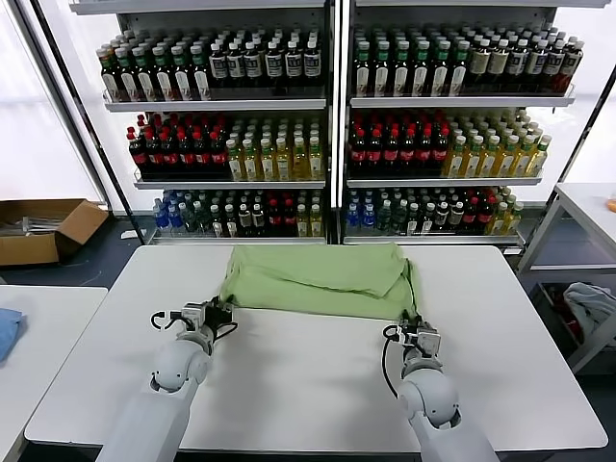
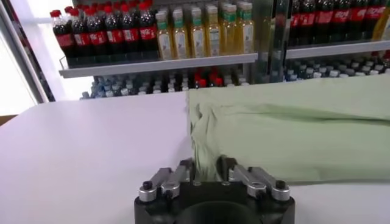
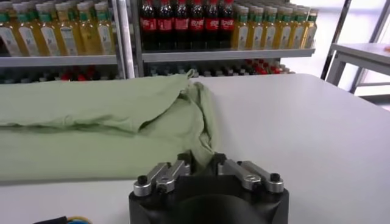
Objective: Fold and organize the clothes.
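1. The light green polo shirt (image 1: 322, 279) lies partly folded on the white table (image 1: 308, 385), just ahead of both grippers, its folded layers bunched toward the far edge of the table.
2. The left gripper (image 1: 220, 310) sits low at the shirt's near left corner — in the left wrist view its fingers (image 2: 187, 171) are drawn in close with the green cloth between them.
3. The right gripper (image 1: 420, 328) sits at the shirt's near right corner; in the right wrist view the fingers (image 3: 184, 163) are closing on a gathered tuck of the fabric's edge.
4. Between the two grippers the shirt's near hem runs roughly straight across the table, flat against the surface.
5. Beyond the shirt, past the far edge of the table, stand shelves of bottled drinks (image 1: 327, 125) — dark, red-capped and yellow bottles in rows.
6. Out past the left gripper, a cardboard box (image 1: 43, 229) rests on the floor; past the right gripper, another white table (image 1: 587, 207) stands to the side.
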